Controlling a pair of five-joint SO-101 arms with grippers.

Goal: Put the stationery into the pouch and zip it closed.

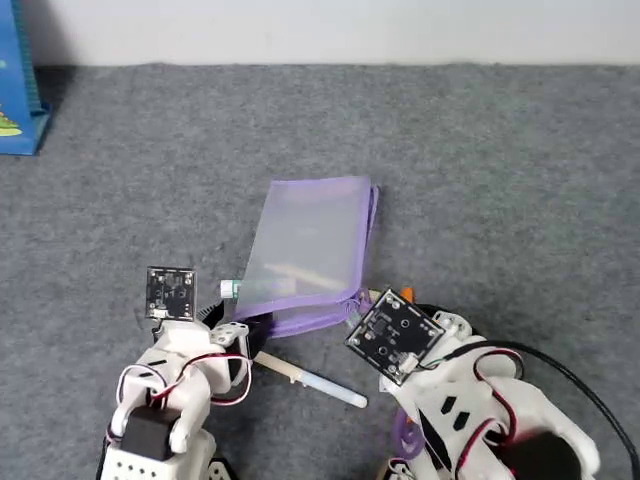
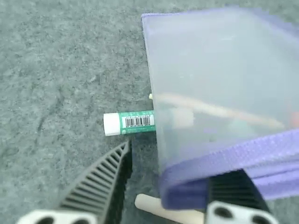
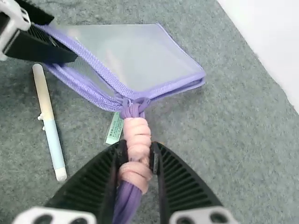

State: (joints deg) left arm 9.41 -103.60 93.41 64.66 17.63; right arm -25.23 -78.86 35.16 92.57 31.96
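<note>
A translucent purple pouch (image 1: 310, 245) lies mid-table, its near zipper edge raised. A pale stick (image 2: 219, 109) shows through it, inside or beneath. A green-labelled glue stick (image 2: 128, 122) pokes out from under its left side (image 1: 232, 288). A cream and pale blue pen (image 1: 310, 380) lies on the carpet in front of the pouch (image 3: 46, 121). My left gripper (image 2: 168, 186) is open, straddling the pouch's near left corner (image 2: 184, 186); one finger (image 2: 231, 186) sits behind the fabric. My right gripper (image 3: 136, 147) is shut on the pink and purple zipper cord (image 3: 135, 135) at the pouch's near right corner.
Grey carpet (image 1: 500, 180) covers the table, with open room to the right and behind the pouch. A blue box (image 1: 18, 80) stands at the far left back. A white wall (image 1: 340, 30) bounds the far edge. Black cable (image 1: 590, 390) loops beside the right arm.
</note>
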